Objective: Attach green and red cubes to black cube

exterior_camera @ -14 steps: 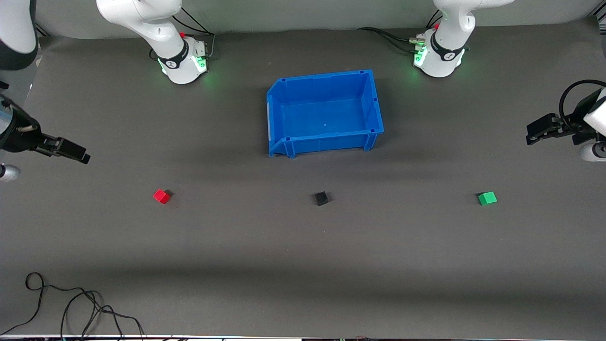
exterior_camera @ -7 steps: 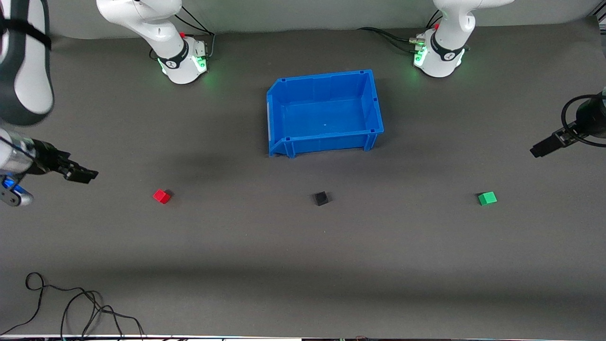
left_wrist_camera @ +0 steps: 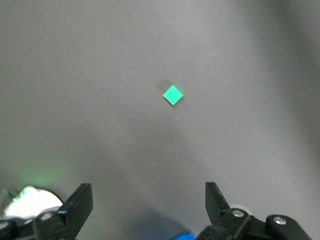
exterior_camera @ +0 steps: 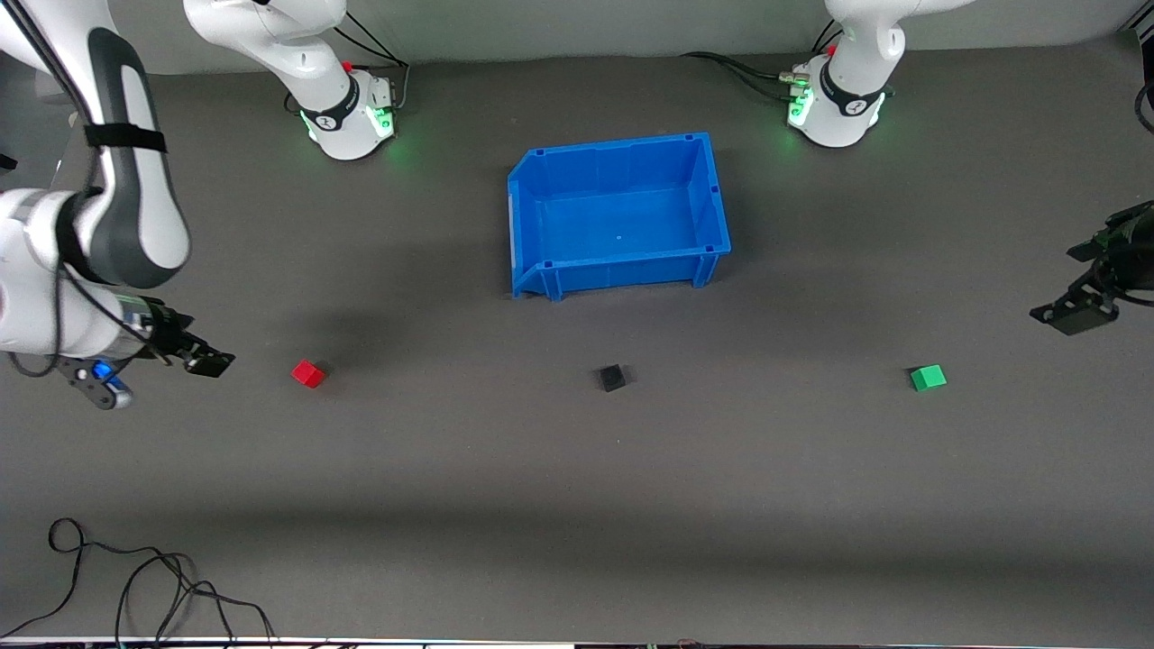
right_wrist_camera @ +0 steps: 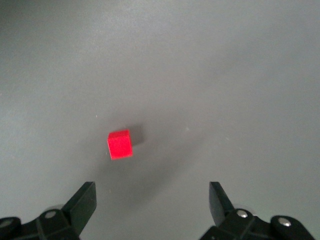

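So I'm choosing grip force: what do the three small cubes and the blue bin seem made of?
Red cube, green cube and black cube: flat even colour, no shine, sharp edges, so probably matte plastic, possibly painted wood or foam. Blue bin: moulded ribs and a faint sheen suggest hard plastic.

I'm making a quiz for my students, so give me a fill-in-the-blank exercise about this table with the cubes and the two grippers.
1. The black cube lies on the table between the red cube and the ____ cube.
2. The right gripper is open, with the ____ cube in its wrist view.
3. The left gripper is open and holds ____.
4. The blue bin is ____ from the front camera than the black cube.

Missing words: green; red; nothing; farther
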You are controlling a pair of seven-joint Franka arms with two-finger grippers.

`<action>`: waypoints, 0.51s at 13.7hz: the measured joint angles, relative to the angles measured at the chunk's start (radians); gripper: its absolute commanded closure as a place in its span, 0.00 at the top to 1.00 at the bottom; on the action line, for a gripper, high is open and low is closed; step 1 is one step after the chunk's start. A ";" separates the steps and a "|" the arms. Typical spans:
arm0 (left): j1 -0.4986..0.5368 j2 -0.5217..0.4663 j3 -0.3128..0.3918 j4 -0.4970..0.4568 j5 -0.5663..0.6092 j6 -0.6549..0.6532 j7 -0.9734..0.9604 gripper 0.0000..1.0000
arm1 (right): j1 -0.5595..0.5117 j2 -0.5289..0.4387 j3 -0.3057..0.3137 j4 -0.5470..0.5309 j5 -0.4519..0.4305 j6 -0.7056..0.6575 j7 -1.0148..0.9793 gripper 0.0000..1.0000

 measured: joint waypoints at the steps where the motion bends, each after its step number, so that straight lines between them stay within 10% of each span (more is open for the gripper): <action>1: 0.003 0.021 0.000 -0.011 0.000 0.029 -0.090 1.00 | 0.000 0.000 0.000 -0.045 0.000 0.059 0.002 1.00; 7: 0.094 0.099 0.002 -0.209 -0.059 0.395 -0.444 0.98 | 0.036 0.026 0.002 -0.128 0.083 0.159 0.016 1.00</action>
